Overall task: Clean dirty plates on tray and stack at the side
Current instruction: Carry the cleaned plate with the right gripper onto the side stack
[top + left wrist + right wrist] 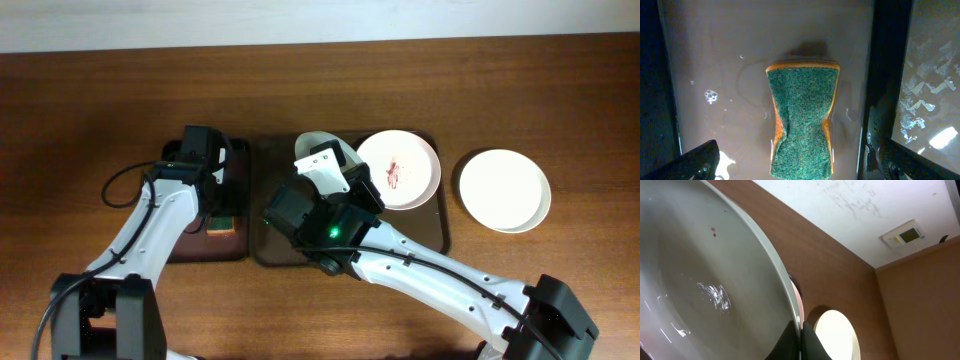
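Three white plates to track. First, the lifted plate (700,280): tilted on edge over the far left part of the large tray (262,250), pinched at its rim by the right gripper (801,330), jaws clamped tight on the edge. Only a few red specks and a wet sheen on its face. Second, the smeared plate (398,170): flat on the far right part of that tray, red sauce in its centre. Third, the clean-looking plate (505,190): off the tray, on the bare tabletop (560,110) to the right.

Left gripper (800,162) directly above the sponge (802,125), fingers spread wide to either side, touching nothing. Sponge green face up, squeezed at the waist, lying in the wet small tray (715,60).

Most likely the step in hand: moving the lifted plate across to set it down on the clean-looking plate. With the left gripper, drop straight down to the sponge, centre on the narrow waist, close firmly. Lift clear of the small tray's rim before swinging right. Hold the right grip steady, plate carried right, off the large tray to the plate on the tabletop.
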`<act>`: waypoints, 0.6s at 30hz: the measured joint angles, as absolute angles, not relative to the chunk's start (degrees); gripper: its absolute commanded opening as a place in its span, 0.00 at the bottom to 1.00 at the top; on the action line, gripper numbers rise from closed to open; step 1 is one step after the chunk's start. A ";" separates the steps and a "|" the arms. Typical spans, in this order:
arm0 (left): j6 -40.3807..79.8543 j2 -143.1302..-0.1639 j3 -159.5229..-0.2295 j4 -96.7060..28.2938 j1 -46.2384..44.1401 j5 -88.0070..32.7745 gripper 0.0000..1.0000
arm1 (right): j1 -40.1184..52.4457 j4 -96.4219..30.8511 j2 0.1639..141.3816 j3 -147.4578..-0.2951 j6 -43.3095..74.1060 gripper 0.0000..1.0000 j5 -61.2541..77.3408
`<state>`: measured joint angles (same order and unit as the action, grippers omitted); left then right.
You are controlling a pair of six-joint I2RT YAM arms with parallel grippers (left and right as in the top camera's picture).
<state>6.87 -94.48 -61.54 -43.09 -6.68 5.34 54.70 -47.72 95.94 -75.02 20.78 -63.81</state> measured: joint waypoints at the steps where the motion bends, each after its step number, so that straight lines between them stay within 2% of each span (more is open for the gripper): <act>1: 6.87 -94.48 -61.54 -43.09 -6.68 5.34 1.00 | 54.57 -47.31 95.94 -75.02 20.84 0.04 -63.75; 5: 6.87 -94.48 -61.54 -43.07 -6.68 5.37 1.00 | 48.73 -46.48 95.94 -75.07 23.38 0.04 -52.03; 9: 6.87 -94.48 -61.54 -43.09 -6.72 5.32 1.00 | 30.85 -49.06 95.94 -75.13 29.89 0.04 -32.86; 14: 6.87 -94.48 -61.54 -43.09 -6.72 5.08 1.00 | 6.55 -50.54 95.94 -75.20 32.40 0.04 -9.82; 18: 6.87 -94.48 -61.54 -43.07 -6.72 4.93 1.00 | -10.44 -54.15 95.92 -75.24 32.91 0.04 -2.37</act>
<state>6.87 -94.48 -61.54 -43.07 -6.72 4.93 -10.44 -54.15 95.92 -75.24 32.91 -2.37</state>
